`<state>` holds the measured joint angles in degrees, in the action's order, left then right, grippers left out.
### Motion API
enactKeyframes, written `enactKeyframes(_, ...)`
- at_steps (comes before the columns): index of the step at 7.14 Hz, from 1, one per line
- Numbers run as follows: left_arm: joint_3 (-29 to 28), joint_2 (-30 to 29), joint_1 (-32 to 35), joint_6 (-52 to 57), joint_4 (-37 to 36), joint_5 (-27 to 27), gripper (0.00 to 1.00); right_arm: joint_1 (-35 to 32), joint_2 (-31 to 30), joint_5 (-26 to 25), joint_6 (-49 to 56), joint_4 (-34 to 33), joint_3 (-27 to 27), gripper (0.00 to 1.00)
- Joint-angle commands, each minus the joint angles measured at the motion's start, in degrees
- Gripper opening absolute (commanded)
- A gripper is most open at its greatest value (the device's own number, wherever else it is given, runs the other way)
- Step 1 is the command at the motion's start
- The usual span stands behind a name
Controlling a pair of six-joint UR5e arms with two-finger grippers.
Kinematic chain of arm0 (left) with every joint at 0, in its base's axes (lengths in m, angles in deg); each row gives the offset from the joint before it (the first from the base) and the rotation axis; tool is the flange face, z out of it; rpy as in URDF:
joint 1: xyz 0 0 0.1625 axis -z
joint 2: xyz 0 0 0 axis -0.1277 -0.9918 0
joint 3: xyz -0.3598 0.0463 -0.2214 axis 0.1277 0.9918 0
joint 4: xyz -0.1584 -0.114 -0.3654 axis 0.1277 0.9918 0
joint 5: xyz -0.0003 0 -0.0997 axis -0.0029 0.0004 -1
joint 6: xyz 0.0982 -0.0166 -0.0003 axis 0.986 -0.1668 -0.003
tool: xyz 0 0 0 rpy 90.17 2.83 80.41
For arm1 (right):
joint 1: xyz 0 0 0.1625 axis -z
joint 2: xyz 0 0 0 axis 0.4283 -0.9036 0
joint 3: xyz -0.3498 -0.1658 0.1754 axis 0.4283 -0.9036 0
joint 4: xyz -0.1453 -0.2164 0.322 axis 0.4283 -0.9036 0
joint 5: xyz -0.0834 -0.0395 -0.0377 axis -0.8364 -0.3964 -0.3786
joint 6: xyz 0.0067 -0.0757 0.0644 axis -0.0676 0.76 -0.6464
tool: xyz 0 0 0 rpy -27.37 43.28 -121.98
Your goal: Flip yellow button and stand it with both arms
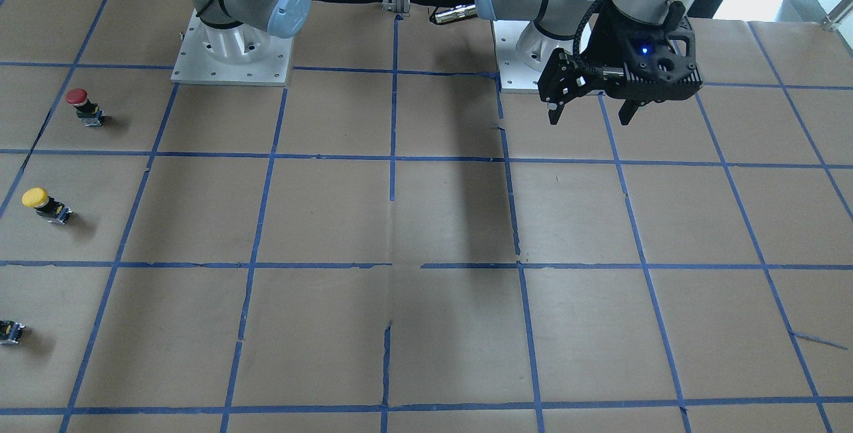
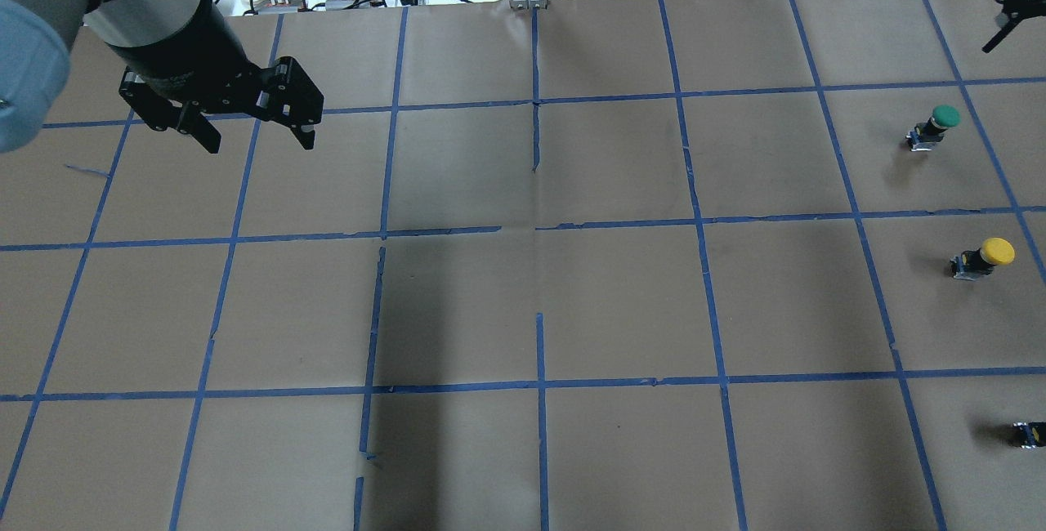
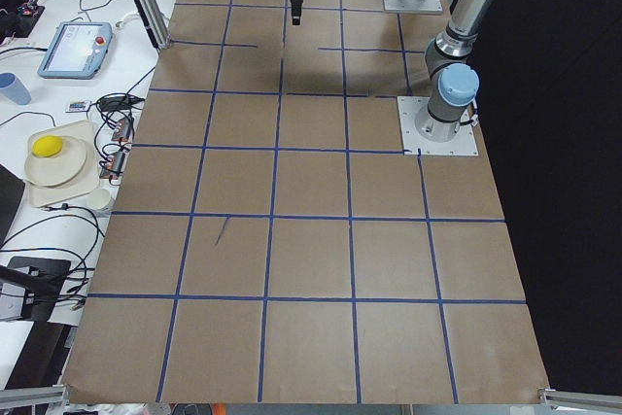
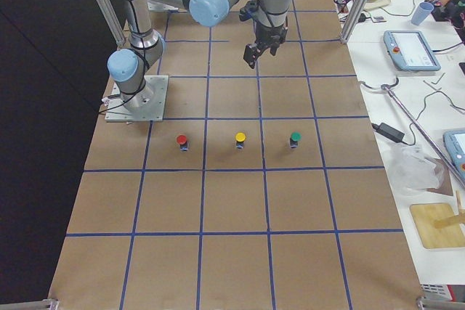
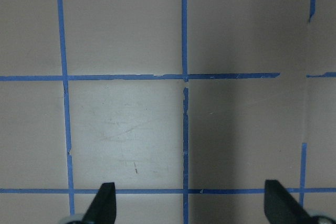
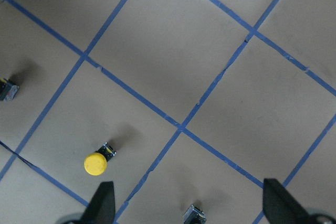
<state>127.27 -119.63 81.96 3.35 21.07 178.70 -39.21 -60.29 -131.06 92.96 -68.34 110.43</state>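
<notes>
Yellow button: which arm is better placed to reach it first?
Probably the right. The yellow button is on the robot's right side of the table, and the right gripper, open, has it in its wrist view. The left gripper hangs open at the opposite side, far from it.

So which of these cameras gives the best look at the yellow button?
The overhead exterior view: the yellow button shows cap, black neck and silver base clearly. The front-facing view shows the button nearly as well. The right wrist view sees mostly its cap; exterior right shows it tiny. Exterior left and left wrist miss it.
</notes>
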Motion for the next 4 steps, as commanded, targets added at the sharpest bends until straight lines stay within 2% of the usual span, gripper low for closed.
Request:
enactKeyframes(1, -0.2, 0.0, 0.0, 0.0, -0.1, 0.0, 1.0, -7.8, -0.4, 0.3, -22.8, 1.1, -0.4, 1.0)
enactKeyframes(4, -0.3, -0.2, 0.0, 0.0, -0.2, 0.0, 1.0, -18.3, -0.7, 1.0, -51.4, 0.1, -0.8, 1.0)
